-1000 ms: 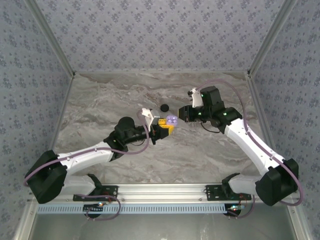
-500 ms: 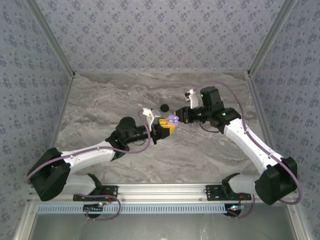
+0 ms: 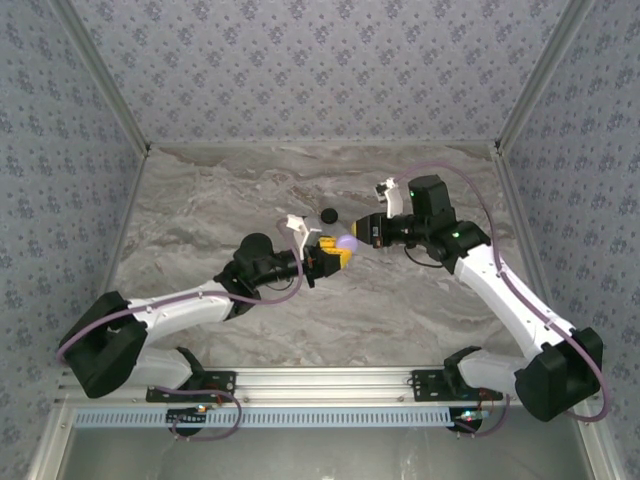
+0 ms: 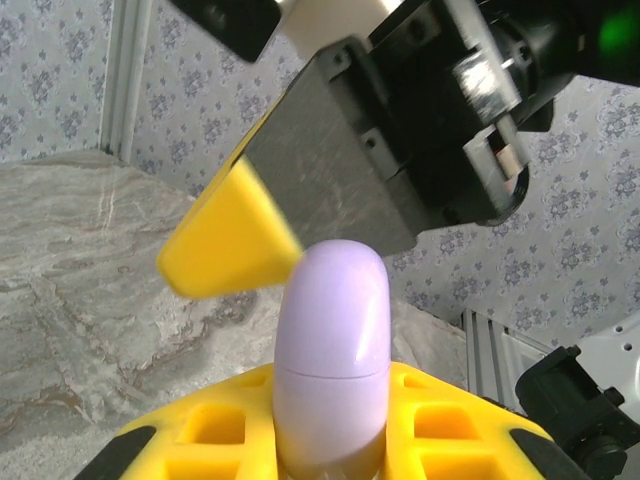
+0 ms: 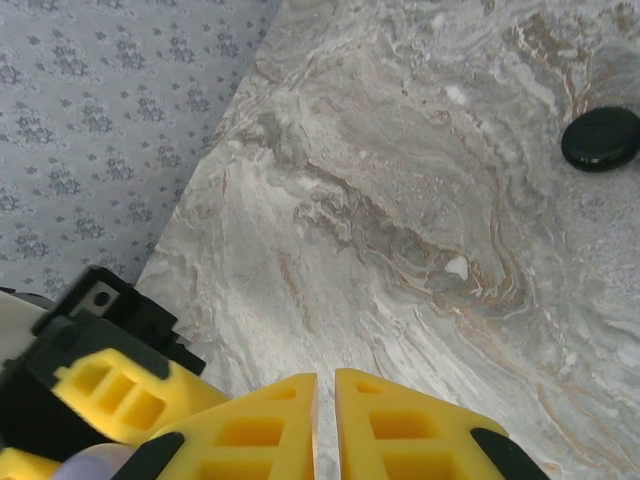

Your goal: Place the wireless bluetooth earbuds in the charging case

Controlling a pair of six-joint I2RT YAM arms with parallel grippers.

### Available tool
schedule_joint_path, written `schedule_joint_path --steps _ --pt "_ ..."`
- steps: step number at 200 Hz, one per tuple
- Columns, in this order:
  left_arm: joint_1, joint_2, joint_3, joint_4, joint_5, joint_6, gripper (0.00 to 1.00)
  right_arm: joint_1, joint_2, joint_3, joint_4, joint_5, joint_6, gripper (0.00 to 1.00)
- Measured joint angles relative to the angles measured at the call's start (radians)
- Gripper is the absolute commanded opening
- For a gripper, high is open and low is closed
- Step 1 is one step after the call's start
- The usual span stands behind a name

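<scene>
The right hand (image 3: pixel 362 233) has moved in beside the lilac charging case (image 4: pixel 331 350), its fingers pressed together. The left hand (image 3: pixel 335 257) pinches the case and should hold it steady.

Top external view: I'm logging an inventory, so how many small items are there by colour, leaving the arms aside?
Lilac: 1, the case held in the left end effector
Black: 1, the disc lying loose
Total: 2
</scene>
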Motion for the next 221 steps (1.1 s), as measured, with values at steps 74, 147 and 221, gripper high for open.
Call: schedule_joint_path --steps 74,147,221 --pt "0.046 0.036 0.076 -0.222 -0.134 -0.076 0.22 0.009 -0.012 0.000 -0.070 0.196 0.000 0.19" --pt "0.106 0.140 0.277 -0.632 -0.276 -0.192 0.26 -0.001 -0.031 -0.029 -0.121 0.307 0.002 0.20" --pt "0.163 0.361 0.409 -0.853 -0.213 -0.245 0.25 -0.006 -0.065 -0.066 -0.135 0.333 0.008 0.21"
